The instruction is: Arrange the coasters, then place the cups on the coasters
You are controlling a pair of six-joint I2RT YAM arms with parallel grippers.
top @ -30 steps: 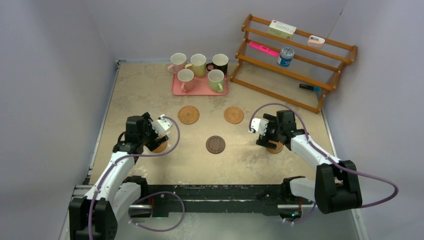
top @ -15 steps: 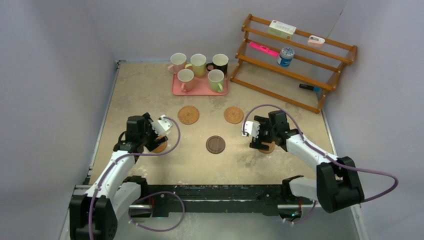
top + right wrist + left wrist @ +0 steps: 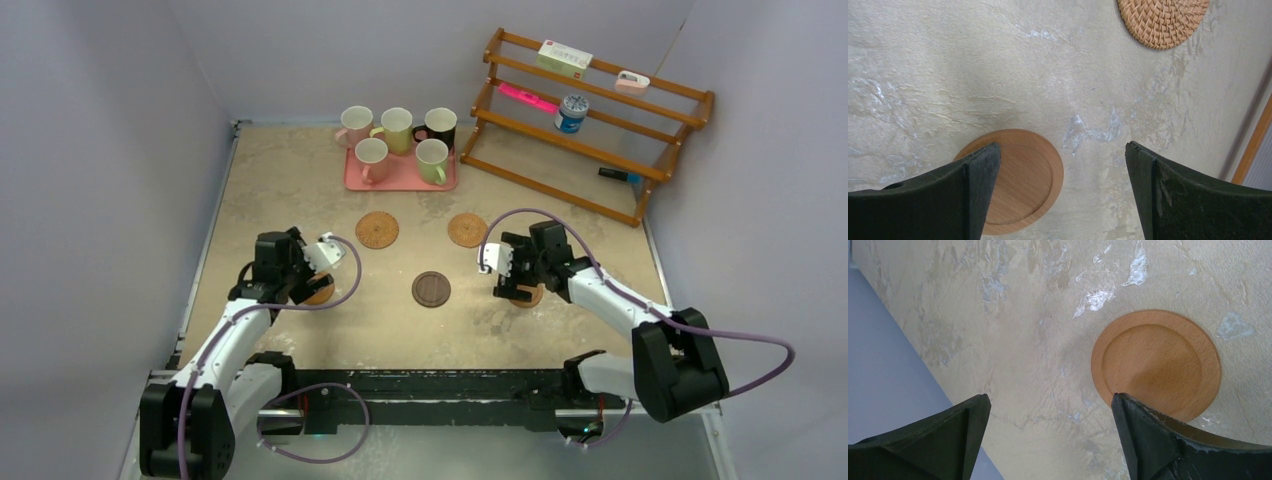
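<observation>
While the cups sit on the pink tray at the back, coaster-arranging is the step in hand. Left gripper & right gripper hang w/ jaws wide apart, empty, over the left coaster and right coaster. Next needs a low, centred pinch (discs are thin). Wrist cams show their dished faces; top cam mostly hides them, right one already slid left.

The top camera looks down from high at the near edge over the whole mottled beige tabletop. Both wrist cameras face it closely; the right probably shares a round woven rattan coaster with the top view.
</observation>
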